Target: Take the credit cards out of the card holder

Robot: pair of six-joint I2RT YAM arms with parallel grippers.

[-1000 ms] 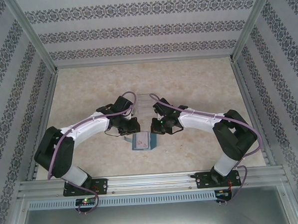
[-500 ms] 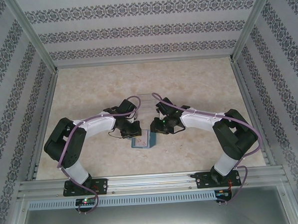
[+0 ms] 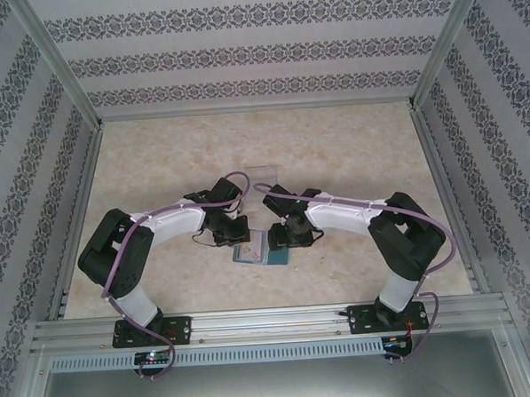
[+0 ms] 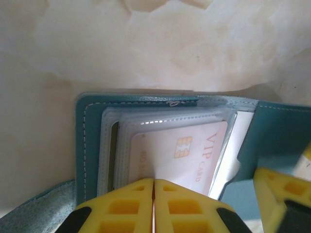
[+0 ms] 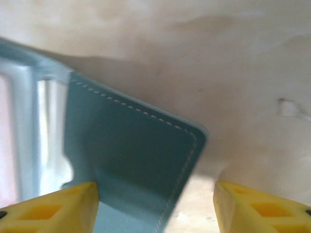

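The teal card holder (image 3: 253, 252) lies open on the table between my two grippers. In the left wrist view its left cover (image 4: 89, 145) frames clear sleeves, and a pinkish-white credit card (image 4: 194, 155) with a gold chip and "VIP CARD" lettering lies in the top sleeve. My left gripper (image 4: 154, 180) is shut, its yellow tips meeting at that card's near edge; whether they pinch anything is unclear. My right gripper (image 5: 155, 187) stands open, its yellow fingers (image 5: 73, 204) straddling the holder's raised right flap (image 5: 136, 145) without closing on it.
A clear plastic box (image 3: 262, 175) stands just behind the grippers. The marble-patterned table (image 3: 156, 160) stretches to patterned walls on three sides. An aluminium rail (image 3: 271, 323) runs along the near edge by the arm bases.
My right gripper has opened and moved slightly right and nearer, over the holder's right flap. The left arm pulled its elbow in earlier and its gripper stays shut at the holder.
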